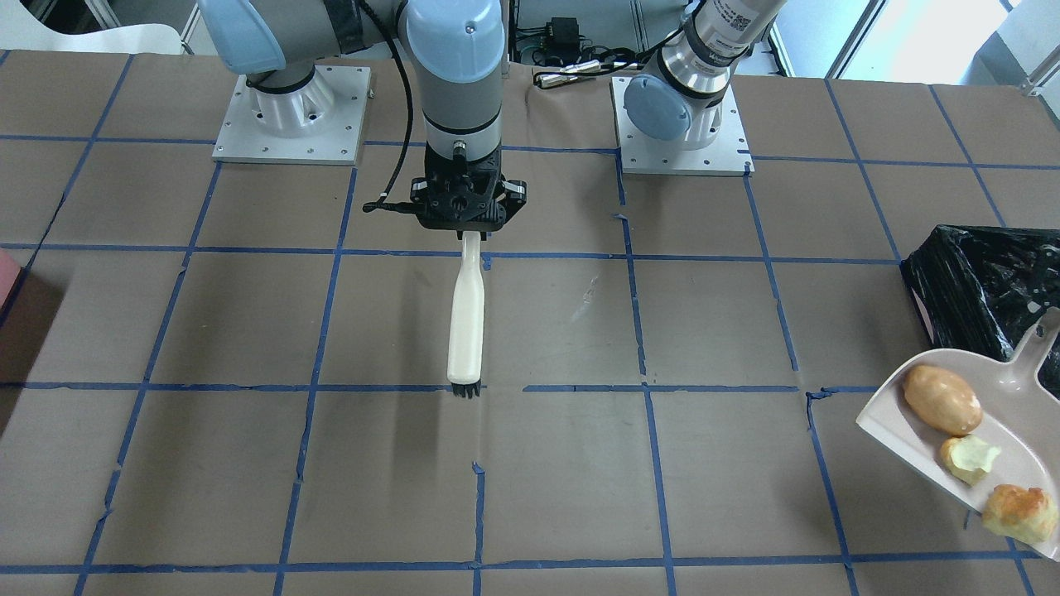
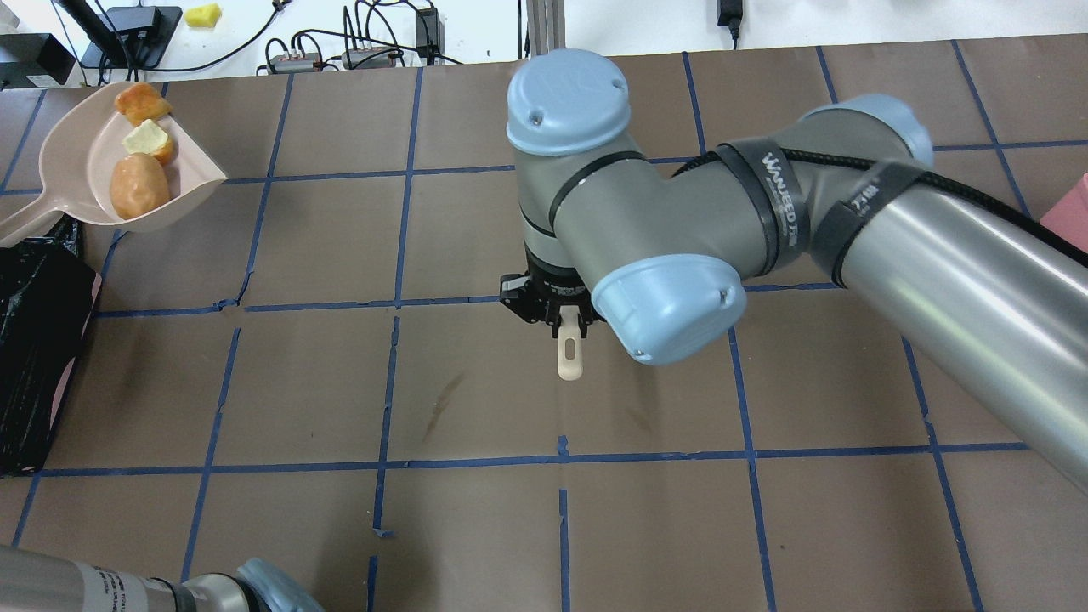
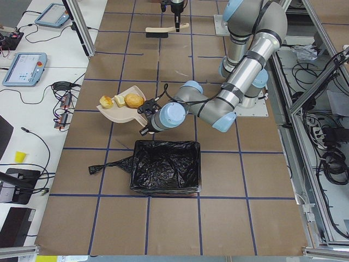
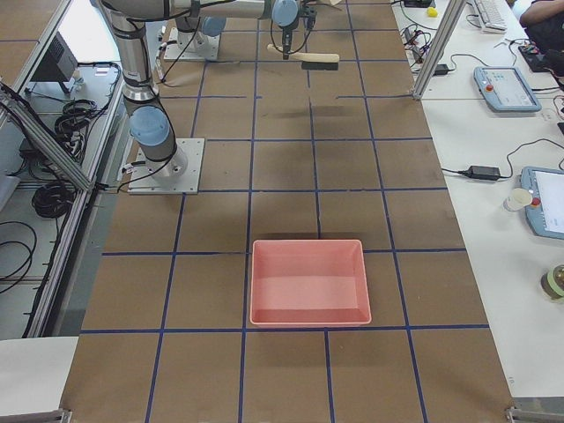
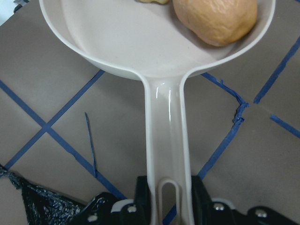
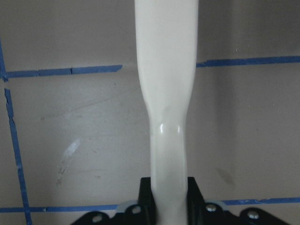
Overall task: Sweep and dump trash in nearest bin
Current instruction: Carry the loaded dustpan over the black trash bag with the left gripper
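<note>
The pale dustpan (image 1: 1020, 412) carries the trash: a tan potato-like oval (image 1: 941, 399), a yellow-green chunk (image 1: 970, 458) and a golden bread-like lump (image 1: 1019, 513). My left gripper (image 5: 168, 199) is shut on the dustpan's handle (image 5: 166, 136) and holds the pan roughly level. The pan is just beside the bin (image 3: 163, 166), a box lined with a black bag, and is not over its opening. My right gripper (image 1: 470, 230) is shut on the handle of a white brush (image 1: 466, 323), which is held roughly level over the table's middle with its black bristles (image 1: 465, 389) lowest.
A pink tray (image 4: 307, 282) sits on the table toward the robot's right end. The two arm bases (image 1: 290, 116) stand at the robot's edge. My right arm's elbow (image 2: 663, 255) spans the table's middle. Cables and devices lie on the side benches.
</note>
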`<state>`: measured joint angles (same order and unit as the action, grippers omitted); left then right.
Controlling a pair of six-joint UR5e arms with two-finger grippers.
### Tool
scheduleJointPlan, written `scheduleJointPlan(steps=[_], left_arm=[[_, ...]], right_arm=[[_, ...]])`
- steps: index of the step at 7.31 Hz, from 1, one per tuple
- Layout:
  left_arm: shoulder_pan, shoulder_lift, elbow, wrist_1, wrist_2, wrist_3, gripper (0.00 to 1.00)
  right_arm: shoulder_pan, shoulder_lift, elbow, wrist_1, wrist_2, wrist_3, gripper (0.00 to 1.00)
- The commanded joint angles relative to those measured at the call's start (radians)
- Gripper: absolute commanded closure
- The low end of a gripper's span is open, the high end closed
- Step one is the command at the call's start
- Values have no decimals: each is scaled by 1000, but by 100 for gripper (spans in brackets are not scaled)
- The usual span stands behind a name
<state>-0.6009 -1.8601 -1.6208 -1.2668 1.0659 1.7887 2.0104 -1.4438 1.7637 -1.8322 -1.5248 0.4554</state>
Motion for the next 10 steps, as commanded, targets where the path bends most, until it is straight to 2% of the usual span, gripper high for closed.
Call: scheduleJointPlan(steps=[1,3,5,7,10], left_arm=[[111,41,13,-51,-24,17,100],[237,76,19,-100,-32,60,100],[379,102,18,-143,-37,133,100],[507,104,-5,-175,-18,159,100],[556,88,-4,-166,89,161,100]], right_arm=[[4,-29,97,-39,12,-32,83],[36,-24,124,-50,26,-31,83],[74,-20,230,-190,26,-11,83],[97,-30,282,-237,28,-1,83],[146,14,316,-298,23,52,83]])
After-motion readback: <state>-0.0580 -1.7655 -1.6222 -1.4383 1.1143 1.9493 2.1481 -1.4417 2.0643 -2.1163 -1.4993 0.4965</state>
